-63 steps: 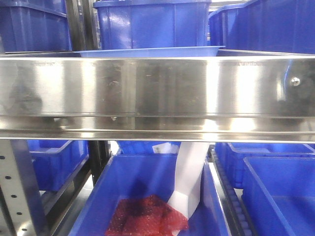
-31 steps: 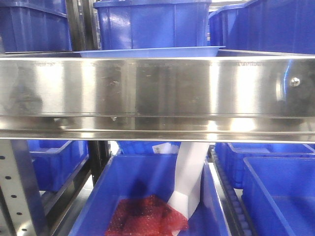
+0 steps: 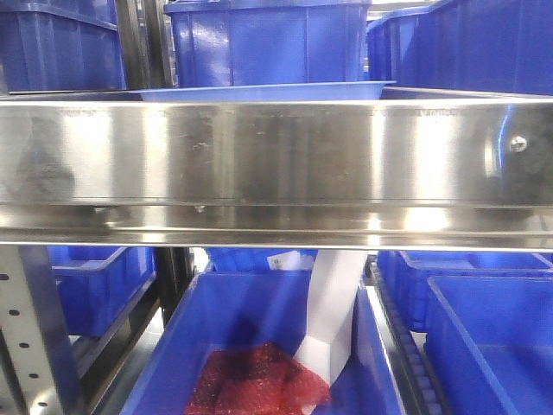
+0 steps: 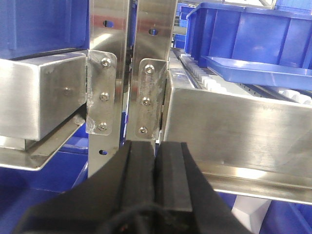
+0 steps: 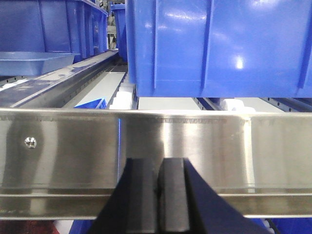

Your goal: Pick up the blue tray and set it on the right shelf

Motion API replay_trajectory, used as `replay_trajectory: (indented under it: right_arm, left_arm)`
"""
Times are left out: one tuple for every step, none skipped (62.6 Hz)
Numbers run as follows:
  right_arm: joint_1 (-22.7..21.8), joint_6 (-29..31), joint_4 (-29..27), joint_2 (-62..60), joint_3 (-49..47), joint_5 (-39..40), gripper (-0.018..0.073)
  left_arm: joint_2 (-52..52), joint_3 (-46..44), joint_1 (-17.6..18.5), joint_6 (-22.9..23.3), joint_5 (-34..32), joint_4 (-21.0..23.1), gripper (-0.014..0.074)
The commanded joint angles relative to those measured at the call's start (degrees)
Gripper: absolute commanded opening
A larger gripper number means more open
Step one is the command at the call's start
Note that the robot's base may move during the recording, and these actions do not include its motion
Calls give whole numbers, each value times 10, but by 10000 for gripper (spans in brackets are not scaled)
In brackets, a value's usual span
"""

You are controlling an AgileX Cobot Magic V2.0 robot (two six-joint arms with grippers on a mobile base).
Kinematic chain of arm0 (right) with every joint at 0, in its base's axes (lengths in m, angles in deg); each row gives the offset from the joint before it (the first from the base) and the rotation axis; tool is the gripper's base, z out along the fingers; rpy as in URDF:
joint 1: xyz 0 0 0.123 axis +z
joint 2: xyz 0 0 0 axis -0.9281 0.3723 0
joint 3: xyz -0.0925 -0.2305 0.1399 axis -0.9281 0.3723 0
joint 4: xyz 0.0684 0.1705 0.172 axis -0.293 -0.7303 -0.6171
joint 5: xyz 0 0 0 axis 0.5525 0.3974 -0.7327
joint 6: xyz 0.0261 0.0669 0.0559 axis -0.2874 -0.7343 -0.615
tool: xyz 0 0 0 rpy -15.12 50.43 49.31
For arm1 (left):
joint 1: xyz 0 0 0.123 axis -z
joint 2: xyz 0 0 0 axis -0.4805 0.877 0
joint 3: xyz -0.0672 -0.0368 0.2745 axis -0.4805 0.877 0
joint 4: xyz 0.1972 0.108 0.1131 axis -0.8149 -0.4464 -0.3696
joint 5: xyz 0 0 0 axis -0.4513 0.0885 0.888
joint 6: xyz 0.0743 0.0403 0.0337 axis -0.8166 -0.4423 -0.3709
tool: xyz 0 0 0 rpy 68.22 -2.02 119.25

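Since the blue tray [image 3: 263,91] already lies on the right shelf [image 3: 276,164], just behind the broad steel front rail [image 3: 276,216], the step in hand looks like letting go and backing off cleanly rather than carrying anything further. Both grippers are closed with nothing between their pads: the left gripper [image 4: 156,161] hangs in front of the perforated uprights [image 4: 148,73] at the shelf's left end, and the right gripper [image 5: 158,187] sits low against the front rail, well to the right of the tray. To do this well, I would draw each arm straight back from the rail (no sideways sweep, as the uprights and the rail's lower lip are close) and leave the tray untouched.

Seen from the front, the tray's long axis runs parallel to the front rail, left to right, with one long flared rim facing the camera and its open side up. It sits level as far as the thin visible strip tells. In the left wrist view the tray [image 4: 258,73] rests on the shelf's white rollers [image 4: 292,95], near the front edge, in front of a deep blue bin [image 4: 243,34]; in the right wrist view its right end [image 5: 34,61] shows at the shelf's left part, beside another large bin [image 5: 219,48].
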Motion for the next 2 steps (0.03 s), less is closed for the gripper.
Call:
replay_trajectory:
  right_arm:
    - [-2, 7, 0, -11, -13, 54, 50]
    - [-2, 7, 0, -11, -13, 54, 50]
  left_arm:
    - [-6, 13, 0, -3, -50, 4, -48]
    - [-6, 13, 0, -3, -50, 4, -48]
